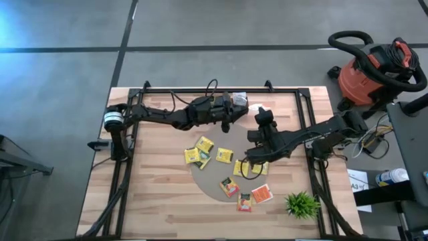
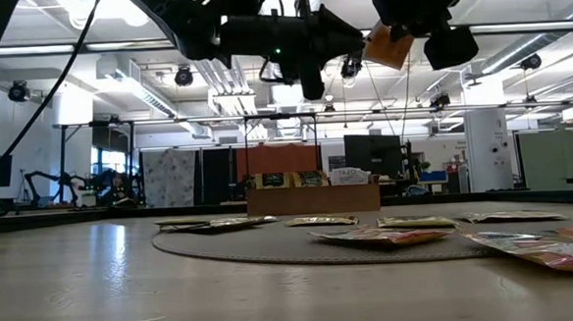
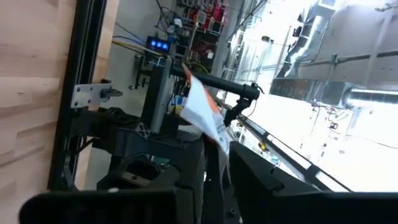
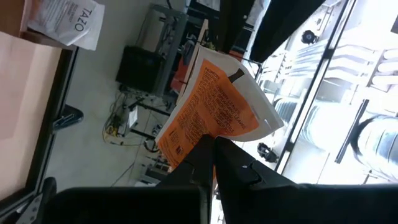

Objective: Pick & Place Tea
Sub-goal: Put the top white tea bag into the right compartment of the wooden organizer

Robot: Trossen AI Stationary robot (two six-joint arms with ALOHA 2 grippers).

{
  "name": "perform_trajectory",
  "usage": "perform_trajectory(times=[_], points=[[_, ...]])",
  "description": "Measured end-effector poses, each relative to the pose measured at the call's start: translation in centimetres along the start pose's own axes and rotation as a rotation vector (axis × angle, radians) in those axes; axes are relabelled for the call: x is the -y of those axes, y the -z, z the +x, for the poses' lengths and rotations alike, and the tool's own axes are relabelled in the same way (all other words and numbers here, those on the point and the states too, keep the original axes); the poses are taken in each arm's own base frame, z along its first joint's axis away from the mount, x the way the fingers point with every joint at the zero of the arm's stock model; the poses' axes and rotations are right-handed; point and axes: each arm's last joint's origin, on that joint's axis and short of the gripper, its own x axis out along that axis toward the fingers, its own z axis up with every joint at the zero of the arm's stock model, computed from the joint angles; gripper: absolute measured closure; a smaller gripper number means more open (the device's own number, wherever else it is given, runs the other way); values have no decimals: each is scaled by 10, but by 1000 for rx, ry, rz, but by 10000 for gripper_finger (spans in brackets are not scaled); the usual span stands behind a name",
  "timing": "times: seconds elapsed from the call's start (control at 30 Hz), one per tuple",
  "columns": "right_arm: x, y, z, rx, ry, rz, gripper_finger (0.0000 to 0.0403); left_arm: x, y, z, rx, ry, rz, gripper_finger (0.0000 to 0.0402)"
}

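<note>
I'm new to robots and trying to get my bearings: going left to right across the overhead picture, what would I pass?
Left arm's base → leftmost yellow tea packet → left gripper → right gripper → green plant → red vacuum
</note>
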Motion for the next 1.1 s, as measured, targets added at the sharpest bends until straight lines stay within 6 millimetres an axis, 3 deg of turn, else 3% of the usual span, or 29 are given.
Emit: perform_trajectory(times=[0.4, 0.63, 1.1], points=[[6, -6, -1, 12, 4, 20, 394, 0, -8, 2, 61, 5, -3, 330], [7, -10, -2, 24, 7, 19, 394, -6, -12, 15, 72, 1, -11, 330], [4, -11, -6, 41, 8, 44, 394, 6, -16, 21, 25, 46, 37, 330]])
